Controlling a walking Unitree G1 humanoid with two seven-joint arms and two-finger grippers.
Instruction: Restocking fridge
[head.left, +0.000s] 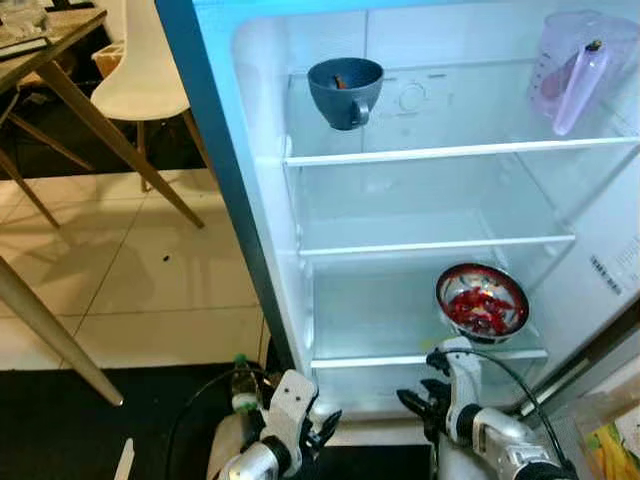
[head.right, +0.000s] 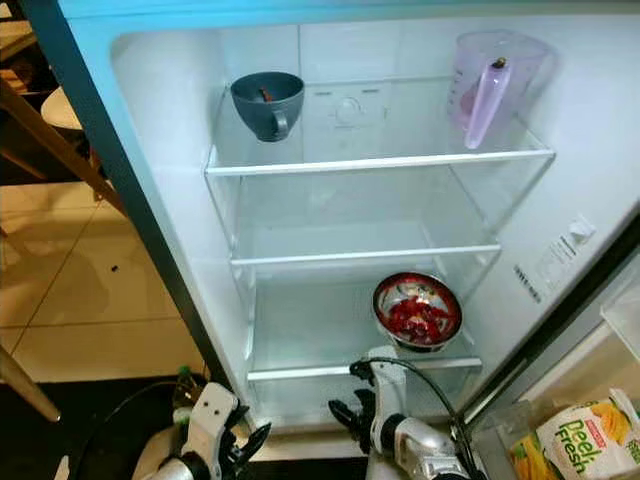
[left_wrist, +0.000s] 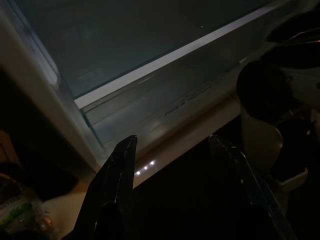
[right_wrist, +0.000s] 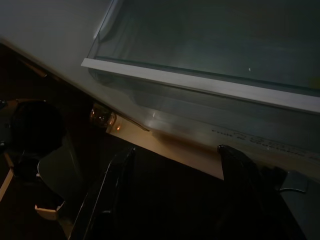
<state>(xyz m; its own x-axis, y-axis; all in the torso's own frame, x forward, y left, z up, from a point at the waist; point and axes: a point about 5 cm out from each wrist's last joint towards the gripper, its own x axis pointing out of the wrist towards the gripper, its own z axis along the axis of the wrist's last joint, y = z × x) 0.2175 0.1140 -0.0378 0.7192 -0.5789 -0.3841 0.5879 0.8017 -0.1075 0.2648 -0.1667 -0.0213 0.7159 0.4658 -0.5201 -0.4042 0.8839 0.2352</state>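
Three items sit in the open fridge (head.left: 262, 120): a blue cup (head.left: 345, 90) on the top shelf toward 10 o'clock of the compartment, a clear pitcher (head.left: 580, 70) on the same shelf toward 2 o'clock, and a steel bowl (head.left: 482, 302) of red food on the lowest glass shelf at about 5 o'clock. Middle shelf holds nothing. Judged from this, restocking is partly done, with room left on every level. Candidates still outside: a small bottle (head.left: 243, 385) on the floor just by the left arm, at 7 o'clock of the fridge opening, and a yellow "Peel Fresh" carton (head.right: 585, 435) at 4 o'clock, apparently in the door. Left gripper (left_wrist: 175, 165) hangs low before the bottom shelf edge, fingers spread apart, holding nothing. Right gripper (right_wrist: 175, 172) hangs beside it below the bowl, fingers likewise apart and bare. Neither is near a fresh item, so the next pick-up is not yet begun. Beyond, at 9 to 11 o'clock: tiled floor (head.left: 130, 280), a white chair (head.left: 145, 60), wooden table (head.left: 60, 45) legs.
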